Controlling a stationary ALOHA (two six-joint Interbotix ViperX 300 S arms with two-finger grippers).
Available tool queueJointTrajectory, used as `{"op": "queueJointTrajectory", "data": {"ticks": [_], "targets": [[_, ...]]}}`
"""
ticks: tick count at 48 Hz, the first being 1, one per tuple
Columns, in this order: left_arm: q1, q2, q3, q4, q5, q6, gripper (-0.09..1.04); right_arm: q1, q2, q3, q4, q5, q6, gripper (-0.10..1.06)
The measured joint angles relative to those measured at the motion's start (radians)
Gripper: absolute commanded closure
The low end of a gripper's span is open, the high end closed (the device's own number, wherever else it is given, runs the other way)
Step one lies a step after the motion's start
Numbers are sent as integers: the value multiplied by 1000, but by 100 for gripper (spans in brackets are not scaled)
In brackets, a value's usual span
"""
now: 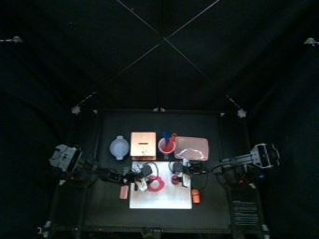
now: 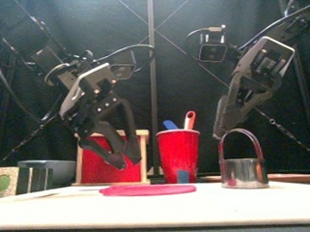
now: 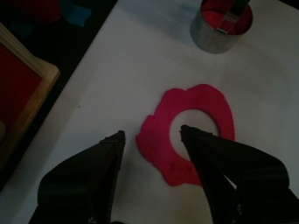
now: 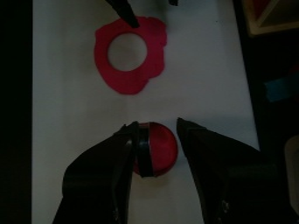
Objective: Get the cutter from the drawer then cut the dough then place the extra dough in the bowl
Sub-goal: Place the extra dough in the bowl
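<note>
Low over the white cutting board (image 3: 117, 70), find the left gripper (image 3: 151, 136) with jaws spread wide, hanging above and apart from the flat ring of red dough (image 3: 162, 153) on the board's left part. To the right, find the right gripper (image 4: 156, 123), jaws likewise parted, above the round metal cutter (image 2: 244, 172), upright on the board with a red dough disc (image 4: 162, 147) inside. Farther back, from left: blue-grey bowl (image 2: 45, 176), wooden box (image 2: 106, 159) with its red drawer front, red cup (image 2: 179, 154) holding toy knives.
</note>
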Motion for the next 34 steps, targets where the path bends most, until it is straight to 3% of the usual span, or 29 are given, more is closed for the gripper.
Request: {"op": "queueJointTrajectory", "data": {"ticks": [15,34], "targets": [[-9,29,17,-11,95,2,5,0,-2,-2,0,0,2,19],[-6,54,9,-6,89,5,6,2,0,-3,2,0,0,19]]}}
